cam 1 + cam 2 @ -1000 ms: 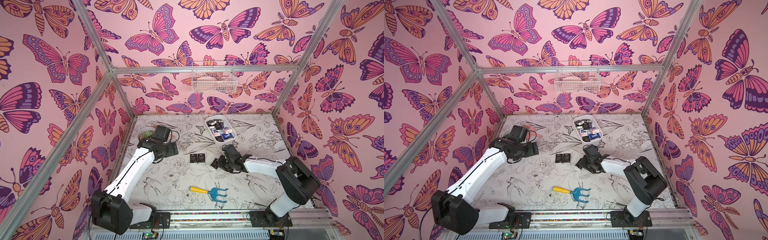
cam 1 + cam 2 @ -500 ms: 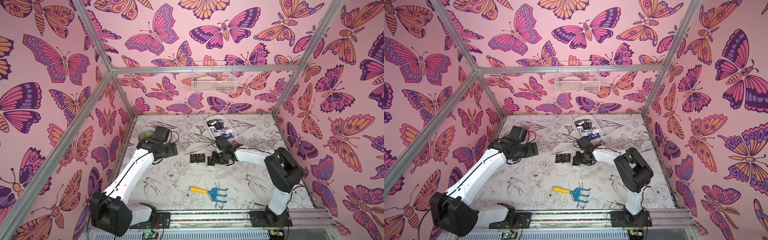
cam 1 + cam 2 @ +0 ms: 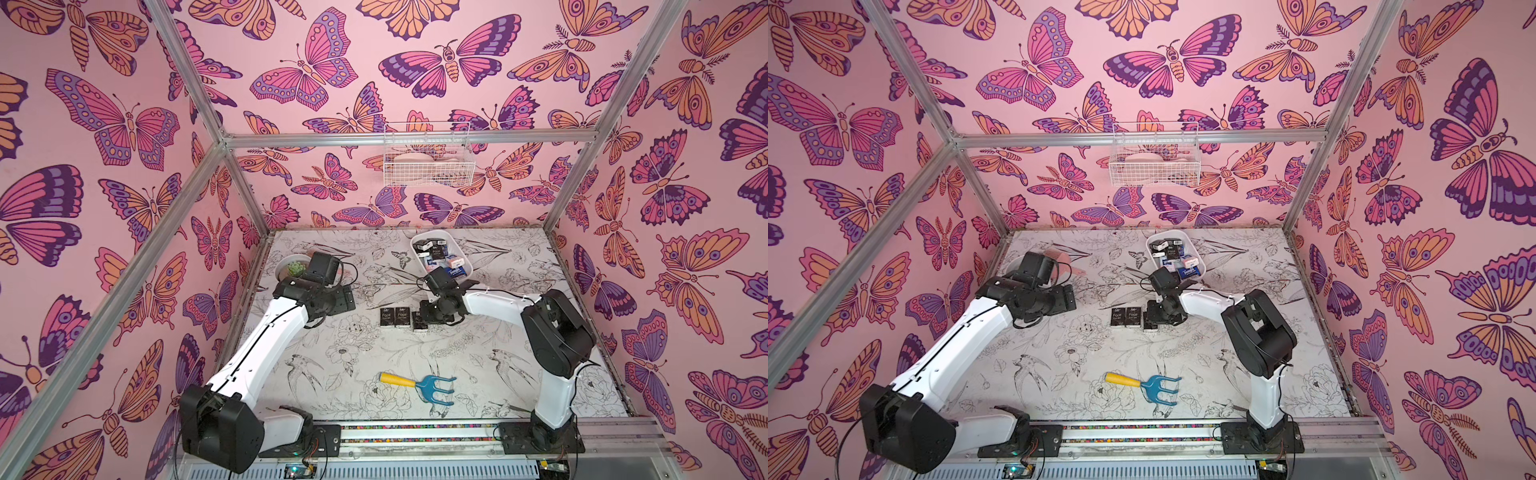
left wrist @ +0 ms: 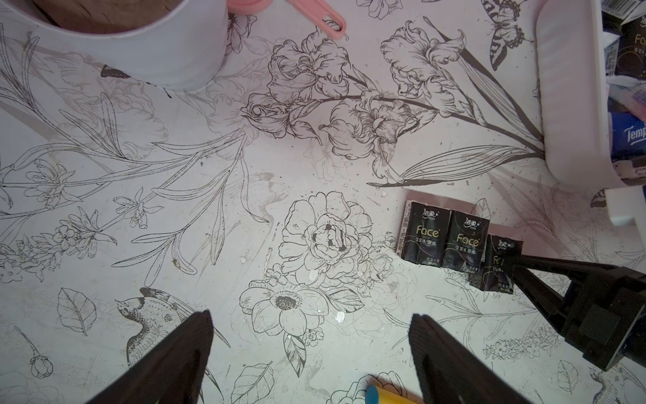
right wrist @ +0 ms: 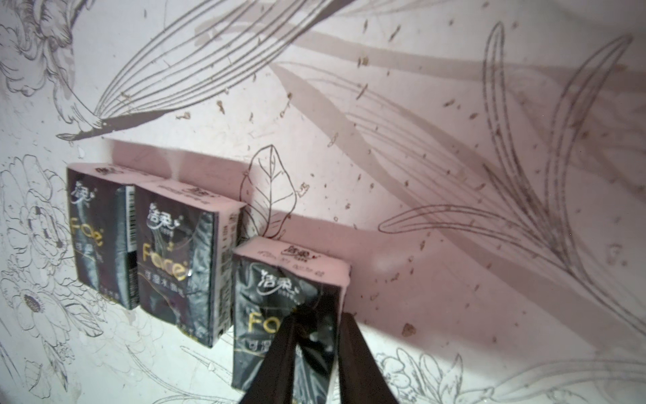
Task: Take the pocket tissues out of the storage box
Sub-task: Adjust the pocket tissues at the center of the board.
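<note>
Robot test cell, laboratory type. The enclosure is framed in aluminium profile (image 3: pixel 411 139) and lined with butterfly-printed panels (image 3: pixel 316 62). The tabletop (image 3: pixel 365 345) is covered with a floral line-drawing sheet. A left arm (image 3: pixel 266 345) and a right arm (image 3: pixel 557 332) are bolted to a front rail (image 3: pixel 415 434). A wire basket (image 3: pixel 428 166) is hung on the rear bar.

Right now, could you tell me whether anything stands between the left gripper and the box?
Nothing visible does: only table lies between the left gripper and the box. The right gripper, shut on a packet, sits beside that path.
</note>
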